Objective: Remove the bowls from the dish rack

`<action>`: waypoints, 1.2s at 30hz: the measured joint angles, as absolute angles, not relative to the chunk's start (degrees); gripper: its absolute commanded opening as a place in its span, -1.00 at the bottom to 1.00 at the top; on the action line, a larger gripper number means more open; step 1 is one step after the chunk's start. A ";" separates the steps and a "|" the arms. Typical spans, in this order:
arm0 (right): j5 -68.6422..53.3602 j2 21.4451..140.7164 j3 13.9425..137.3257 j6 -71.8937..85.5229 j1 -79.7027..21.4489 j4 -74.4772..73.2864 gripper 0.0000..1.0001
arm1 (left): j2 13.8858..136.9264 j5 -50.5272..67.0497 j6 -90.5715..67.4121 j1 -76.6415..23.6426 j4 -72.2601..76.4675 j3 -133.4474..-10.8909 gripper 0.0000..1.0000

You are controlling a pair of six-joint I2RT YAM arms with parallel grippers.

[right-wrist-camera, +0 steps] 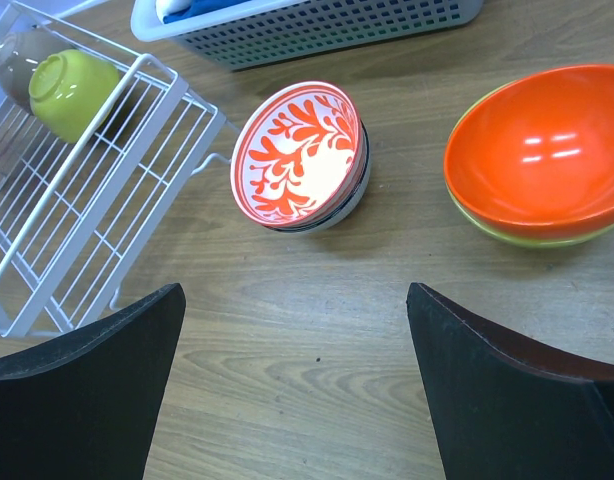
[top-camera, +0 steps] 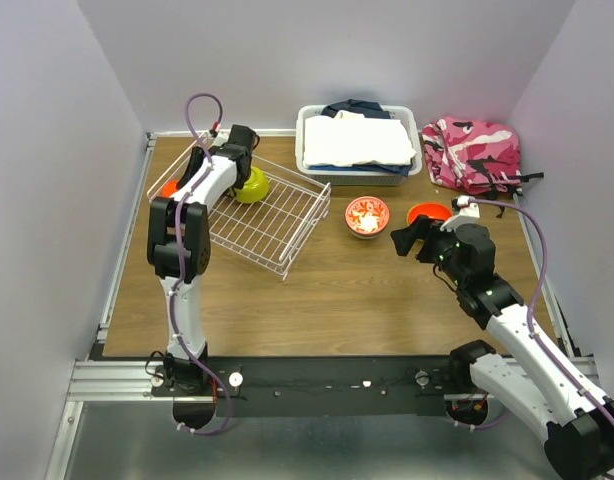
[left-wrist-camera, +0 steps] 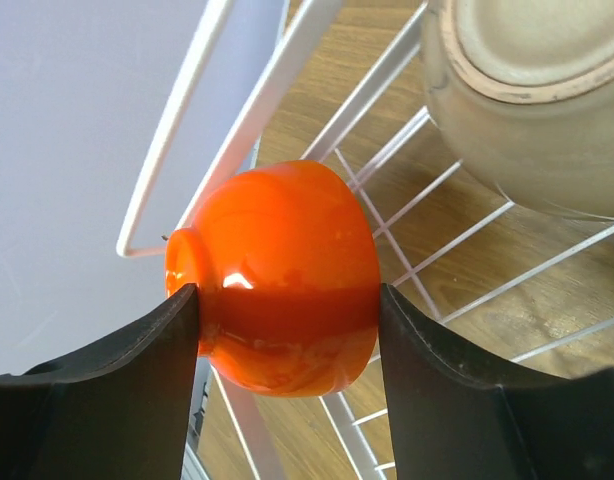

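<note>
left gripper (left-wrist-camera: 287, 330): pinching the orange bowl (left-wrist-camera: 277, 250), bowl tipped, foot at 9 o'clock
where: inside the dish rack (left-wrist-camera: 272, 95), against its side wire
right gripper (right-wrist-camera: 297, 370): spread, holding nothing, over the table (right-wrist-camera: 317, 290)
room: i'd lift clear of the wire; taupe bowl (left-wrist-camera: 527, 90) crowds 1 o'clock

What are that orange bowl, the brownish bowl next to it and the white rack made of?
Orange bowl: very glossy, with sharp light spots. It could be glazed ceramic or hard plastic; the look leaves that open.
Taupe bowl: duller sheen, with a paler, bare-looking foot ring, so probably stoneware.
Rack: thin, smooth white rods, likely coated metal wire.
</note>
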State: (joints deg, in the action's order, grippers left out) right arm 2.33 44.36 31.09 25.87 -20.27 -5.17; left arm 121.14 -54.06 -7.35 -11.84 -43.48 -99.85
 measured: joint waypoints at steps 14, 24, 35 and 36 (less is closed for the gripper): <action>2.04 45.63 31.11 25.43 -20.27 -5.21 0.97 | 111.35 -44.03 -11.73 -11.81 -45.23 -99.44 -0.02; -4.91 47.81 34.89 24.32 -20.27 -6.50 0.96 | 96.23 -29.19 -18.13 -11.81 -41.23 -92.20 0.04; -20.95 56.77 36.58 31.20 -20.27 0.27 0.94 | 78.96 -7.90 -28.29 -11.81 -28.91 -75.70 0.05; -22.76 57.91 36.58 32.77 -20.27 2.20 0.94 | 77.08 -5.23 -29.91 -11.81 -27.05 -73.63 0.05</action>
State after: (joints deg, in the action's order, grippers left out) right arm -22.76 57.91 36.58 32.77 -20.27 2.20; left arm 77.08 -5.23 -29.91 -11.81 -27.05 -73.63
